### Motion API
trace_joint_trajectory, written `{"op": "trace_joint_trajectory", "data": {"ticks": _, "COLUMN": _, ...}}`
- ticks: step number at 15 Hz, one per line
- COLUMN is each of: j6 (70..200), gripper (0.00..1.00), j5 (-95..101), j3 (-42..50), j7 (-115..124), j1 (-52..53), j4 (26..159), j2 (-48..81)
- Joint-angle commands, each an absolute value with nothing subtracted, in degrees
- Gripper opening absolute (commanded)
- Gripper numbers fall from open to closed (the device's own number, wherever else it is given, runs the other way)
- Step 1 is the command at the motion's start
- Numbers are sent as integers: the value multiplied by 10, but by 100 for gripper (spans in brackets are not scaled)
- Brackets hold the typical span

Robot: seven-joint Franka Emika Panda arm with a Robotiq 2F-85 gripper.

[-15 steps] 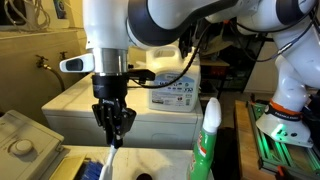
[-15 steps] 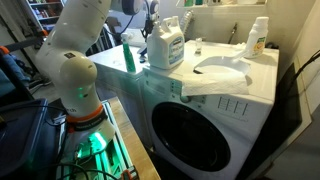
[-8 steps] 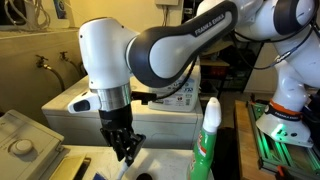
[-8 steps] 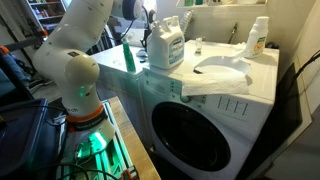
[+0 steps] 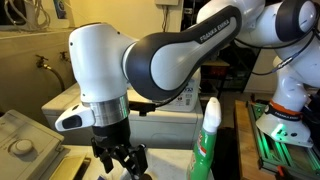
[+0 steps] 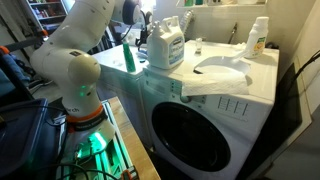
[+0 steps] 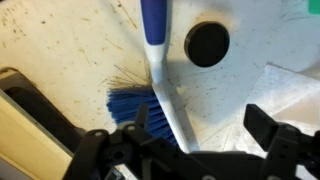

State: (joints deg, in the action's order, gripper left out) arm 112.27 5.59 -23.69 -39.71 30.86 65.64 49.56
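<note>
Blue-bristled brush [image 7: 160,85], between spread fingers [image 7: 100,150] of gripper [image 7: 195,128] — seemingly untouched, jaws wide.

Blue-bristled brush [image 7: 156,72] lies flat beside a black disc [image 7: 207,44].

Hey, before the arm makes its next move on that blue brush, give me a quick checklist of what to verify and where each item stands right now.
1. Jaws open: ok. In the wrist view the gripper stands wide, with one jaw on each side of the blue brush.
2. Brush centred in the gap: not ok. Its neck sits nearer one jaw.
3. Jaws touching the brush: cannot tell.
4. Black round object clear of the brush handle: ok. It is beside the handle but apart from it.
5. Green spray bottle clear of the gripper: ok. In an exterior view it stands upright, off to the side.
</note>
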Motion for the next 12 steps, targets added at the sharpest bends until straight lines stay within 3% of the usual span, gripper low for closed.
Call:
{"op": "trace_joint_trajectory", "data": {"ticks": 1, "j6": 1122, "gripper": 100, "j5": 67, "j3": -220, "j7": -398, "j1": 335, "j4": 608, "j2": 536}}
{"op": "trace_joint_trajectory", "data": {"ticks": 12, "j6": 1128, "gripper": 100, "j5": 132, "j3": -132, "j7": -310, "j1": 390, "j4": 531, "j2": 591}}
